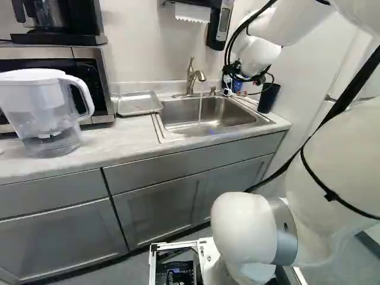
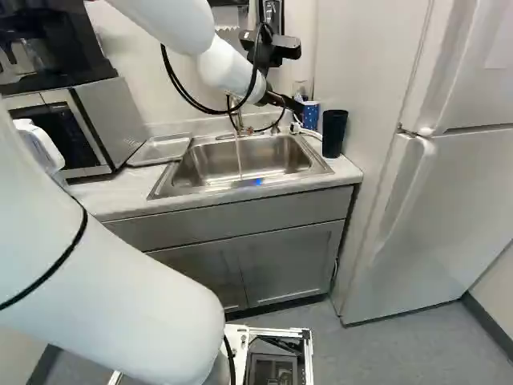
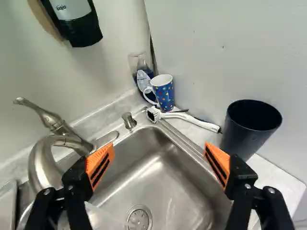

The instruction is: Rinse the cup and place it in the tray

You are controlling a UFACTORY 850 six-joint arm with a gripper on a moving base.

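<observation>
The jaws are released and spread wide, with nothing between their orange pads; in the wrist view they point across the metal sink. Two vessels could be the cup, and which is meant cannot be told: a blue patterned mug, upright on the surface near the sink's corner, and a black tumbler, also upright, nearer one orange pad. Between them lies a white-handled brush, its bristled head by the mug. A clear bottle stands behind the mug. Water runs from the curved faucet into the sink. The shallow tray rests on the surface at the sink's left in the left base view, between the sink and the microwave.
</observation>
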